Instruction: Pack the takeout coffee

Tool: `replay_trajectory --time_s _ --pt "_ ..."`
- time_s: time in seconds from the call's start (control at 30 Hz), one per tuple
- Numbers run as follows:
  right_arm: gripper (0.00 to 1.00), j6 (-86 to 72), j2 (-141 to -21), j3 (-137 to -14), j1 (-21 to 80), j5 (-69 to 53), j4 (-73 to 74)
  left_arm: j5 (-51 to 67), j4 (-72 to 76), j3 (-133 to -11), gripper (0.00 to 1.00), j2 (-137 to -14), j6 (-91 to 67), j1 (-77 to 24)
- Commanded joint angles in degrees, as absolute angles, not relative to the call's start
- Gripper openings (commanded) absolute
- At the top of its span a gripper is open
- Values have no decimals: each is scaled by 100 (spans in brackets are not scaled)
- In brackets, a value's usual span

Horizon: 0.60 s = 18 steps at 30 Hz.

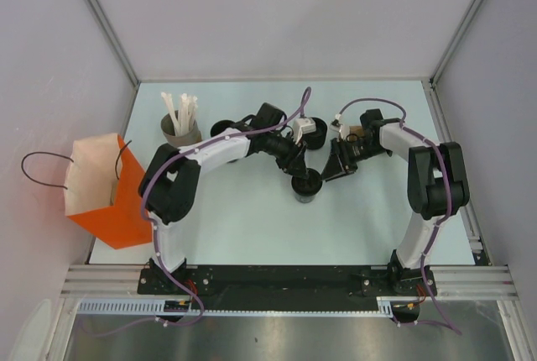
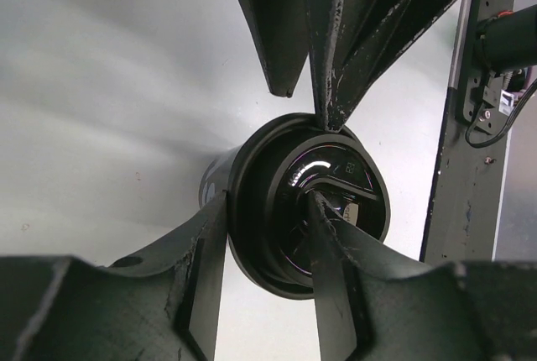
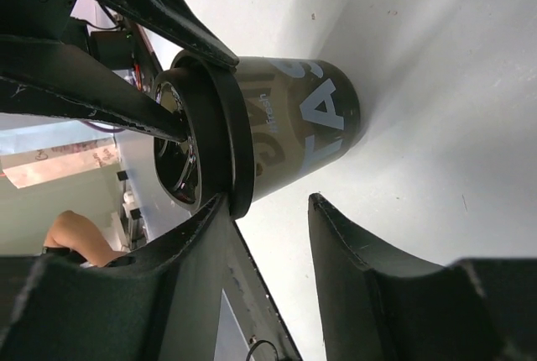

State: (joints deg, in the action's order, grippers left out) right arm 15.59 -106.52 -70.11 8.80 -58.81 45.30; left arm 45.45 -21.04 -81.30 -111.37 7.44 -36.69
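Note:
The takeout coffee (image 1: 307, 186), a black cup with a black lid, stands upright mid-table. My left gripper (image 1: 299, 168) reaches it from the left. In the left wrist view the left gripper (image 2: 268, 201) is closed on the lid's (image 2: 277, 159) near edge, one finger against the outer rim and the other lying over the lid's top. My right gripper (image 1: 330, 171) comes from the right. In the right wrist view the right gripper (image 3: 268, 200) is open, with one fingertip touching the lid's rim and the other clear of the cup (image 3: 294, 117).
An orange paper bag (image 1: 105, 189) stands open at the table's left edge. A grey cup of white straws (image 1: 180, 126) and a black cup without a lid (image 1: 225, 128) stand at the back left. A small black container (image 1: 310, 131) sits behind the coffee.

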Motion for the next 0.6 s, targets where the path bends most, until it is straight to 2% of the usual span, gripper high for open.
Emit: replay_trajectory --time_s 0.0,0.17,0.57 --pt "45 1433 -10846 -6988 896 -5205 4290 3868 -2285 -7770 33 -11197 1204 -3709" --pt "41 1213 -10828 -6900 984 -4712 4043 3736 -2268 -7577 32 -11206 1309 -3709" --pt "41 967 -10942 -6741 1274 -3437 3727 3621 -2232 -7286 28 -11101 1468 -3709"
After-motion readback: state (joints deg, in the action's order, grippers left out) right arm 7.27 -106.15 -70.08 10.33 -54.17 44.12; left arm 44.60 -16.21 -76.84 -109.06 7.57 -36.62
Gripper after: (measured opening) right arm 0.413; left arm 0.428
